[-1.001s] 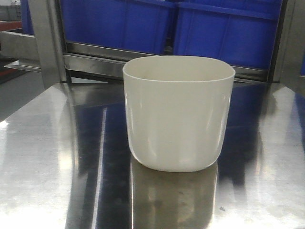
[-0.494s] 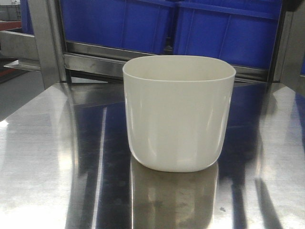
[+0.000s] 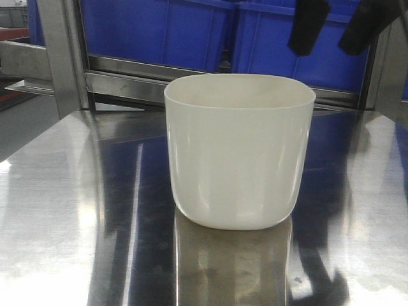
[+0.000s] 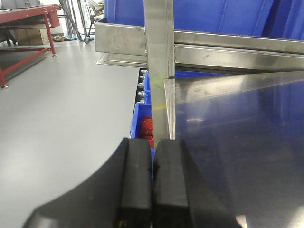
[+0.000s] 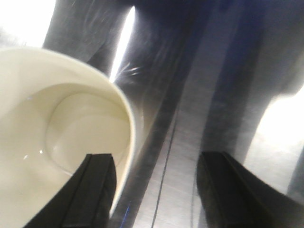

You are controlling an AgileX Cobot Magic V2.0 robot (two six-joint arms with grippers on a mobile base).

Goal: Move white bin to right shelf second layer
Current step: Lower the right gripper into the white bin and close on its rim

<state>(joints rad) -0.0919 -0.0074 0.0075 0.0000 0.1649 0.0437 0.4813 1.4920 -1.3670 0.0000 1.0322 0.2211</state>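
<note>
Jaws of the right claw [image 5: 156, 161] are standing wide apart and gripping nothing. In the wrist view one finger is hanging over the open mouth of the bin [image 3: 239, 153], just inside its rim, while the other is hanging outside it over the bare table [image 3: 57, 210]. Whether either finger is touching the rim is getting lost in the blur. From the front only two dark tips are showing, dipping in at the top right above the bin's right side, with the rest being cut off by the frame. The left claw [image 4: 152, 185] is sitting pressed shut with nothing between its pads, near the table's left edge and in line with a steel post [image 4: 159, 66]. The bin is standing upright in the middle of the table. Blue crates [image 3: 159, 32] are sitting on a steel rack [image 3: 121, 80] at the far side, and another is peeking out below the table on the left. Grey floor [image 4: 61, 104] and a red table [image 4: 28, 12] are lying farther left.
</note>
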